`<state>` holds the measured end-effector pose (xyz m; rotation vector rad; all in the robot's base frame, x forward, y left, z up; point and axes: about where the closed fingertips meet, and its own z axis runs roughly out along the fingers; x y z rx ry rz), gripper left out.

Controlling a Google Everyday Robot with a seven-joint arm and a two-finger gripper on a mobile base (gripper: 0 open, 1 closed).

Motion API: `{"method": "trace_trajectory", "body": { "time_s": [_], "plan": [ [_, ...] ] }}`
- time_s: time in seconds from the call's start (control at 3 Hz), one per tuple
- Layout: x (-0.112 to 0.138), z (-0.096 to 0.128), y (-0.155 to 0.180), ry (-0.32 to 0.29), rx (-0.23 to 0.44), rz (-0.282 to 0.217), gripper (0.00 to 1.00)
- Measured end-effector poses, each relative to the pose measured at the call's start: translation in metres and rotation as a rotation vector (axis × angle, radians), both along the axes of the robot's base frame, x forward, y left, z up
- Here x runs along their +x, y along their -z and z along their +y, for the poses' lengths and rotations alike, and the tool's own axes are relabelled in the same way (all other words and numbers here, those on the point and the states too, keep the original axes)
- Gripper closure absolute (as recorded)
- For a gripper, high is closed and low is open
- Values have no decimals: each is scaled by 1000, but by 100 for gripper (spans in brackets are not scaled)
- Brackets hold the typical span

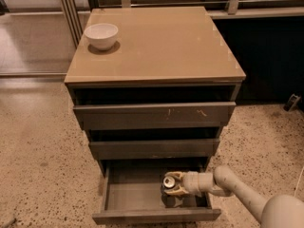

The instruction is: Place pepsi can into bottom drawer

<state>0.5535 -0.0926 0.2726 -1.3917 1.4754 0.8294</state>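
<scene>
The bottom drawer (128,197) of the grey-brown cabinet is pulled open and shows a shallow tray. The pepsi can (168,184), dark with a silver top, stands upright inside the drawer's right half. My gripper (172,183) reaches in from the right, its cream fingers (176,191) closed around the can, one on the far side and one on the near side. The can looks low in the tray; whether it rests on the drawer floor I cannot tell.
A white bowl (100,34) sits on the cabinet top (161,46) at the back left. The scratched top drawer (154,114) and middle drawer (154,148) stick out slightly above the bottom one. Speckled floor lies all around; a railing runs behind.
</scene>
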Motion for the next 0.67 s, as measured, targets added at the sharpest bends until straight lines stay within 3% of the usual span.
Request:
{"method": "trace_trajectory", "body": {
  "time_s": [0.67],
  "plan": [
    [21,-15,43,36,-37,45,100]
  ]
}}
